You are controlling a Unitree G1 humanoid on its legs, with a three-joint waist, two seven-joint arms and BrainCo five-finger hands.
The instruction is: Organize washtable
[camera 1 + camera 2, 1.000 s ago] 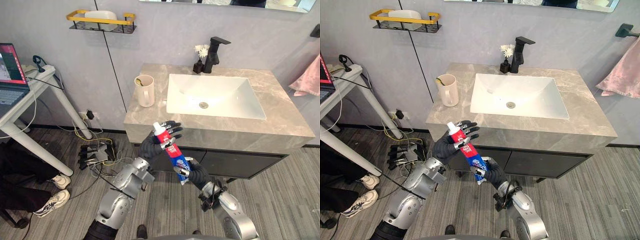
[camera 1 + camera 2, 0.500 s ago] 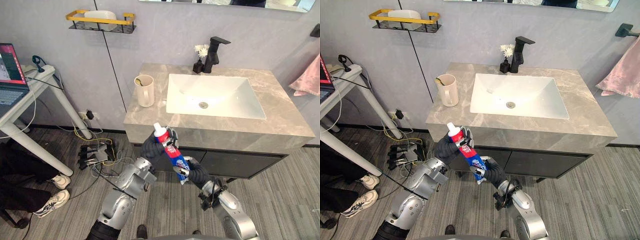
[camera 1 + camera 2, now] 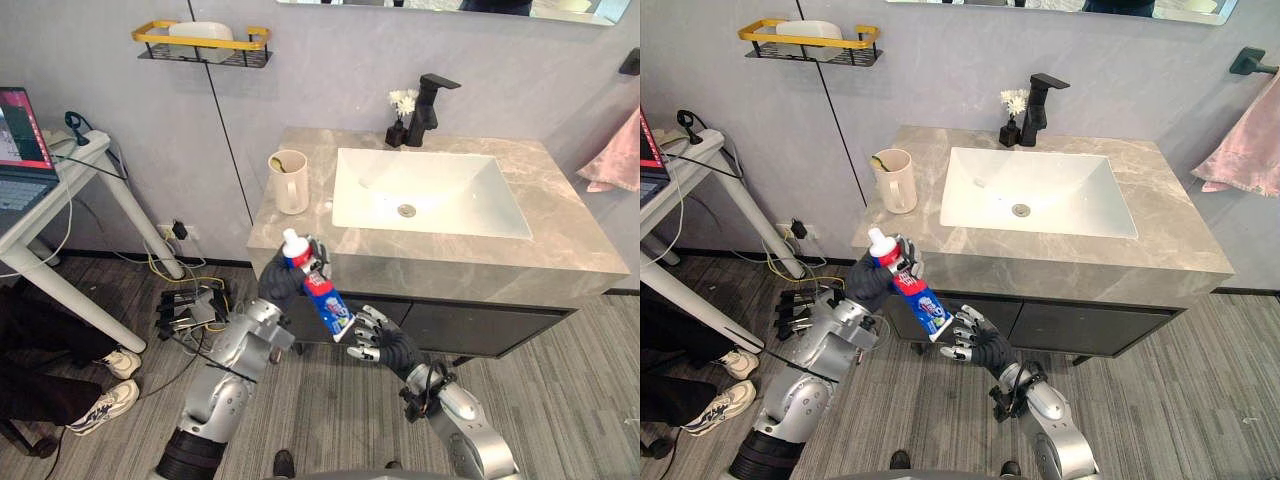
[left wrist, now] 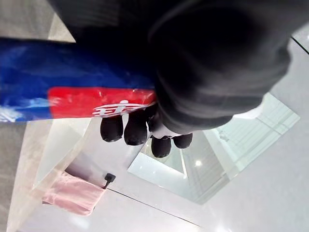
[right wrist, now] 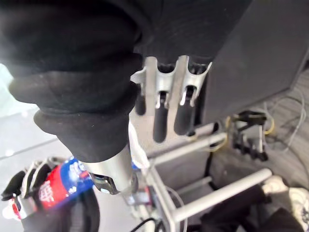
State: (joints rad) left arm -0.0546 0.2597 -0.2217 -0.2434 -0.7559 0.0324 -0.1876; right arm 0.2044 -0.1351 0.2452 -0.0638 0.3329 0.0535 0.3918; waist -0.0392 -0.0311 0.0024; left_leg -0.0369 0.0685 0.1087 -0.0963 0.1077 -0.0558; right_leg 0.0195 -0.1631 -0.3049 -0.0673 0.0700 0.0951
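The red, white and blue plastic toothpaste tube (image 3: 318, 291) is in the air in front of the grey marble countertop (image 3: 296, 228), below its front edge. It slants with its white cap up and its flat crimped end down. The left hand (image 3: 277, 284) is wrapped around the upper part just under the cap, and the left wrist view shows its dark fingertips (image 4: 129, 130) curled over the red band of the tube. The right hand (image 3: 377, 339) sits just beside the lower end with its fingers spread and straight, holding nothing. Whether it touches the crimp cannot be told. A tube like this is likely light and soft-walled, with a glossy skin that could slide in a loose grip. A hard squeeze on the middle would dent it or push paste toward the cap. The shoulder below the cap is the stiffest place to hold, so the present grip looks sound. The flat crimp would be a firm second spot for a pinch. A cream ceramic mug (image 3: 290, 182) with something yellowish in it stands on the countertop to the left of the white rectangular basin (image 3: 430, 192), well above the tube. It looks like the probable home for the tube, which would go in upright and could tip against the rim if let go too early.
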